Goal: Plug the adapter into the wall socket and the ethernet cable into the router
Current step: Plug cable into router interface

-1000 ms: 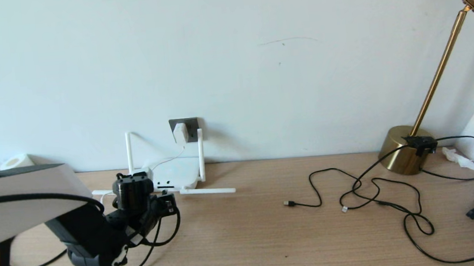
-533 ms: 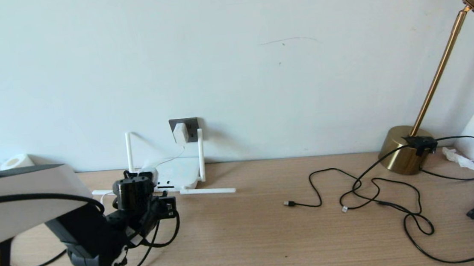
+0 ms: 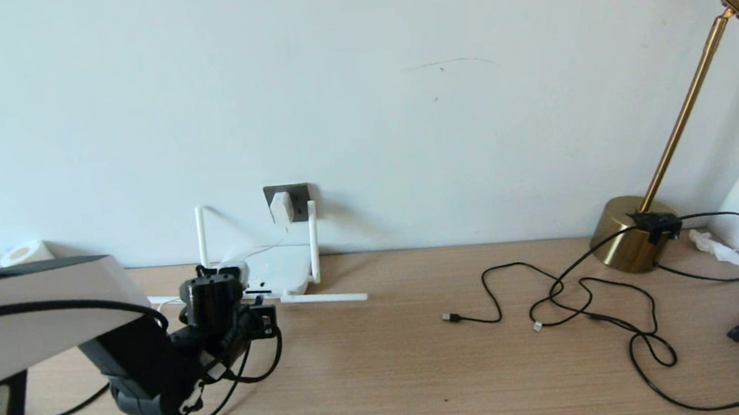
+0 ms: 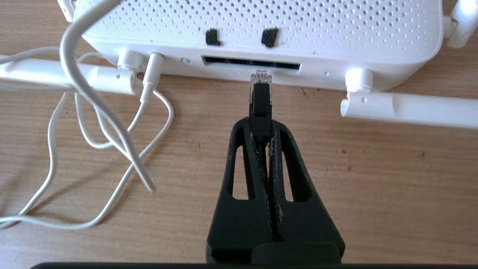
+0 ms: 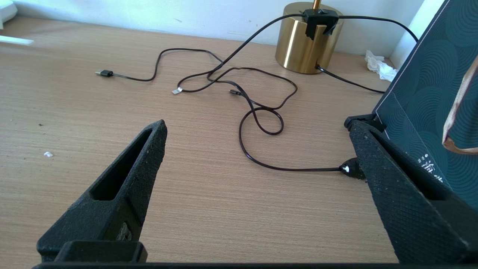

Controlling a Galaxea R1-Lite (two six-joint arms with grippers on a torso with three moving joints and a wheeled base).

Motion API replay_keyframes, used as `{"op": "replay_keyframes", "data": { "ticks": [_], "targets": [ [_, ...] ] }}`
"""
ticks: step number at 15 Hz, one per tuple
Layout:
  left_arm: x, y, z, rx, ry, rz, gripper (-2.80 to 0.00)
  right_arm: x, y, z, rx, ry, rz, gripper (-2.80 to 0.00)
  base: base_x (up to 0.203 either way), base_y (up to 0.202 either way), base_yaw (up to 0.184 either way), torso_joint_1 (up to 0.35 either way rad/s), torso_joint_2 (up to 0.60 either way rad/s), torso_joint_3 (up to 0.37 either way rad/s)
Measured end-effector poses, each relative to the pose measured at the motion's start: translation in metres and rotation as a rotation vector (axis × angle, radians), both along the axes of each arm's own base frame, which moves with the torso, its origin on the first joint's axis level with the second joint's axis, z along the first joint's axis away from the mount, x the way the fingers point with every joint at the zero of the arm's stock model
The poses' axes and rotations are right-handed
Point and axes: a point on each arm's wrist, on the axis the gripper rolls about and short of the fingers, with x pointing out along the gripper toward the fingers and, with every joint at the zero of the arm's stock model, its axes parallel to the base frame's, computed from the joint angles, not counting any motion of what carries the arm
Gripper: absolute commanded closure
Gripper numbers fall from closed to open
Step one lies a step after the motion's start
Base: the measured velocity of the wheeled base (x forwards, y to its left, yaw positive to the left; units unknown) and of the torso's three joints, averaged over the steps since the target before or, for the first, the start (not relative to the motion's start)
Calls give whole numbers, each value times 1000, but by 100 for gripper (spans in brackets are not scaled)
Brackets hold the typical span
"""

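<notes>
some white characters were seen on a dark box (image 5: 429, 112) beside the right gripper (image 5: 257, 149), too partial to be read. the clear plug tip of the ethernet cable (image 4: 260, 98) was shown only by the left wrist view, just at the port slot of the router (image 4: 261, 30). the left gripper (image 4: 261, 129) was held low and level, clamped on the cable's boot. the right gripper's jaws were spread wide. the adapter (image 3: 281, 208) was seated in the wall socket (image 3: 298, 193).

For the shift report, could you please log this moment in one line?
adapter: in wall socket | left gripper: shut on ethernet cable, tip at router port | right gripper: open, idle
</notes>
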Motion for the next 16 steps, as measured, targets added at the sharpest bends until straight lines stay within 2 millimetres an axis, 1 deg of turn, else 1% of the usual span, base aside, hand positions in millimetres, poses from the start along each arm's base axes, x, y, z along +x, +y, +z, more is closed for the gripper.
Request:
{"op": "replay_keyframes", "data": {
  "ticks": [6, 16],
  "targets": [
    [6, -1, -1, -3, -12, 0, 0, 0, 0, 0, 0, 0, 0, -280, 0, 0, 0, 0, 0, 0],
    [10, -2, 1, 1, -22, -1, 0, 0, 0, 0, 0, 0, 0, -280, 0, 0, 0, 0, 0, 0]
  ]
}}
